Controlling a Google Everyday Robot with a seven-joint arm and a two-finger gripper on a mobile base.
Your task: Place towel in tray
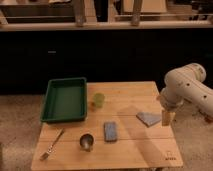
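Tool (168,118) is seen at the right edge of the worktop (135,152), pointed downward below the white arm (182,85). Whether it is released or clenched cannot be told from this view. Just beside it the towel (148,118) is laid flat on the wood as a small grey-blue folded piece. It cannot be decided if the towel is already touched by the tool, and it is not seen lifted. Further along, a blue rectangular pad (110,131) is found, then a metal cup (86,141) and a fork (51,145) near the front edge, and a small green cup (98,100) toward the back. The green tray (48,102) is placed at the opposite side of the worktop, well apart from the towel, and nothing is seen inside it. The step in hand is judged to be the approach and grasp of the towel, so the task is counted as hardly begun. For the next move a firm hold on the thin cloth is called for, then a lift high enough that the green cup is passed over on the way to the tray.
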